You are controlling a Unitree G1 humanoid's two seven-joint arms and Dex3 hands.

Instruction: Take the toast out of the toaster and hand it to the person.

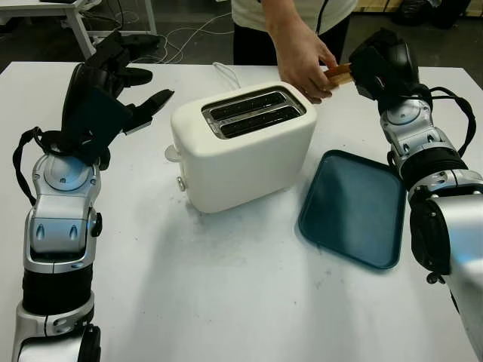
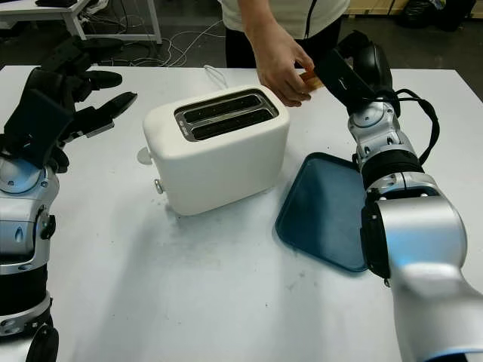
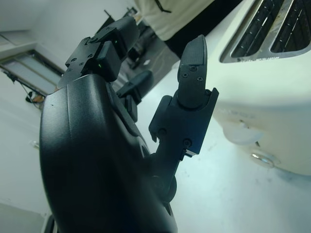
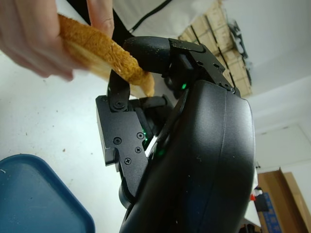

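The right hand (image 1: 377,64), raised beyond the far right corner of the white toaster (image 1: 241,147), grips one end of the toast (image 4: 104,51) — a person's hand (image 1: 302,64) pinches the other end, so the slice hangs between them above the white table (image 1: 226,286). The toaster's two slots stand empty. A dark teal tray (image 1: 355,207) lies flat just right of the toaster, under the right forearm. The left hand (image 1: 113,83) hovers left of the toaster, released and holding nothing. The right wrist view shows the toast's browned crust pressed against a black finger (image 4: 146,51) — detail the head views hide behind the right hand itself.
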